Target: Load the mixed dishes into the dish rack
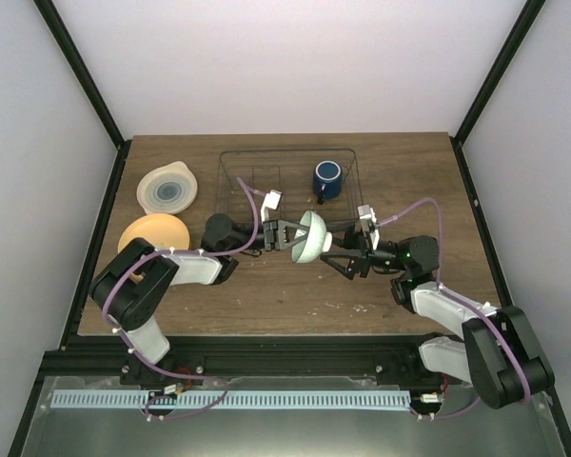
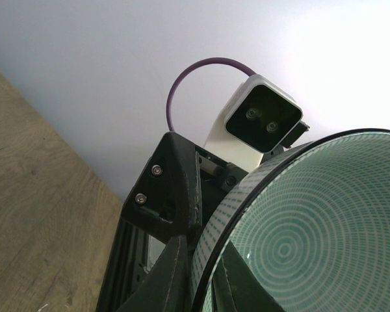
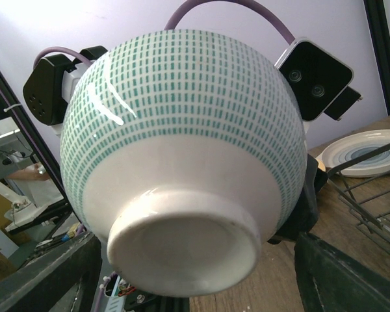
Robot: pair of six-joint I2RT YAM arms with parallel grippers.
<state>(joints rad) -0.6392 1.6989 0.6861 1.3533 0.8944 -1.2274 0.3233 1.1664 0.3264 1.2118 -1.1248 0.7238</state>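
Bowl [image 1: 309, 238], one, pinched by left end effector [image 1: 287, 235]; right end effector [image 1: 331, 246] gapes; one mug [image 1: 327, 178].

Your top external camera is fixed high behind the left arm [image 1: 143, 290] and right arm [image 1: 485, 343]. It looks down and forward over the whole counter [image 1: 285, 300] from a distance. Your left wrist camera sits very close to the inside of the mint-green bowl [image 2: 312, 247], angled upward, and meets the right wrist camera housing [image 2: 263, 120]. Your right wrist camera faces the opposite way, tight on that bowl's underside, with the left wrist camera housing [image 3: 318, 78] behind it. All three views share the bowl. Top and right wrist views also share the cream plate [image 3: 367, 153] and dish rack [image 1: 266, 176].
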